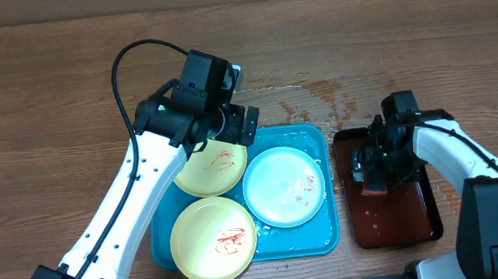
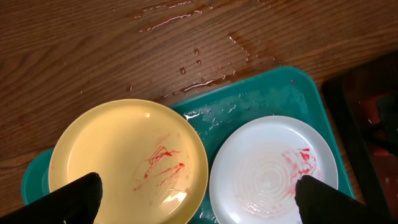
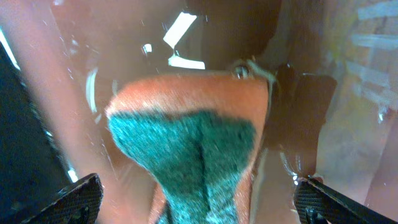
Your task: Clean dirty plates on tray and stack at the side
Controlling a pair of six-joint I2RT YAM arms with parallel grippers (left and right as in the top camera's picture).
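Note:
Three plates lie on the turquoise tray (image 1: 318, 140). A pale yellow plate (image 1: 216, 170) with red smears is at the back left, a second yellow plate (image 1: 214, 239) at the front left, and a white plate (image 1: 283, 187) with a faint red smear on the right. My left gripper (image 1: 241, 124) is open and hovers above the back yellow plate (image 2: 124, 155) and the white plate (image 2: 273, 168); its fingers (image 2: 199, 202) touch nothing. My right gripper (image 1: 374, 170) is open over a green-and-orange sponge (image 3: 186, 149); its fingers (image 3: 196, 199) stand apart on either side of it.
The sponge (image 1: 374, 186) lies in a wet dark red-brown tray (image 1: 404, 217) to the right of the turquoise tray. Water is spilled on the wooden table (image 1: 316, 95) behind both trays. The turquoise tray floor (image 2: 267, 93) is wet too.

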